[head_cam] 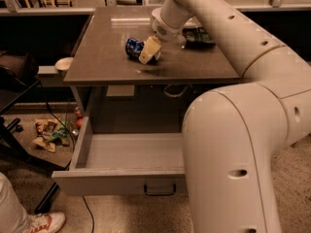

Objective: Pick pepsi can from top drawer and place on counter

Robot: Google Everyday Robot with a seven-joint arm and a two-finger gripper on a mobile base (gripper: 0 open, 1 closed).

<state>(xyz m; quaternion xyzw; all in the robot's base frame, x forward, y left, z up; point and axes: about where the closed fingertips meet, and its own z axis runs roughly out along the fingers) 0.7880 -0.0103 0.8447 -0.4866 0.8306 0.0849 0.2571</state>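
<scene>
A blue soda can (133,46) rests tilted, released by the end effector (145,53), its shadow on the table (102,57) just beneath. Well below, the drawer (112,183) stands open.

Spreading wide and glossy as the counter (107,57), catching a streak of light near the back edge. Bearing a dark bag (198,35) lying flat at the back right. Showing the can (133,47) tilted near the middle, released by the gripper (148,52) reaching in from the right, throwing a shadow just beneath. Lying scattered on the floor (299,178) down at the left, some wrappers (48,132).
</scene>
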